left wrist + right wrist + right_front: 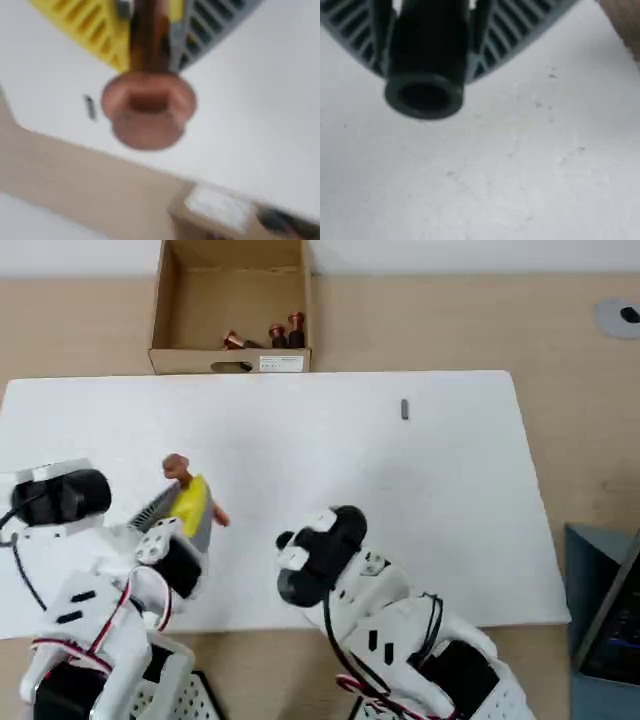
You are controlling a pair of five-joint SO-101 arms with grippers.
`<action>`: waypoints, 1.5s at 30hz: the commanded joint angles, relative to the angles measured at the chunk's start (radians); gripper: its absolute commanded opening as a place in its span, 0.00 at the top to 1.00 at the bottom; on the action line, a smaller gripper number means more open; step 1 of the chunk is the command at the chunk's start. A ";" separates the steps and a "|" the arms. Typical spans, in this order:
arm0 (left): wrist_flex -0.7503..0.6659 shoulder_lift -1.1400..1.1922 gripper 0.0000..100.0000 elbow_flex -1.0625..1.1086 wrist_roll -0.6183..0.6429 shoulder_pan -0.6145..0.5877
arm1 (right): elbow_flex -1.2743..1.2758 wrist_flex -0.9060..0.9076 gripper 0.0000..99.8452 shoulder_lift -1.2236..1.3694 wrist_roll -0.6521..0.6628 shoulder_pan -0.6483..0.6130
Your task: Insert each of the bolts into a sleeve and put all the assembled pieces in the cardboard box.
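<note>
Closest to the lens: left gripper (150, 61) is clenched on a copper bolt (148, 107), flanged head sticking out past the yellow and grey jaws. From above I see it held low over the near left part of the white mat (400, 520), tilted, with copper showing on both sides of the jaws. Right gripper (427, 65) grasps a black sleeve (424, 95), open bore facing outward, just above the mat at the near centre. The two held parts are apart, not yet aligned. Farther out, a small grey piece (404, 409) lies alone on the mat towards the far right; I cannot tell what it is. Beyond the mat's far edge sits the cardboard box (165, 310), with three copper pieces (278, 336) along its near wall. My judgement: the insertion step for this pair is in hand. The next move calls for bringing the bolt's free end in line with the sleeve bore, axes matched, before pushing together. Boxing comes after.
</note>
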 commanded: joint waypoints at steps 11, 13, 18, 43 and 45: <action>-0.123 -0.002 1.00 0.055 0.147 0.190 | -0.004 -0.069 0.99 -0.116 0.002 -0.015; -0.129 -0.002 1.00 0.074 0.147 0.190 | -0.002 -0.078 0.99 -0.116 0.002 -0.015; -0.129 -0.002 1.00 0.101 0.147 0.190 | -0.004 -0.078 0.99 -0.116 0.002 -0.015; -0.051 -0.004 1.00 0.123 -0.092 0.368 | -0.004 -0.075 0.99 -0.116 0.002 -0.015; -0.040 -0.004 1.00 0.121 -0.091 0.396 | -0.004 -0.075 0.99 -0.116 0.002 -0.015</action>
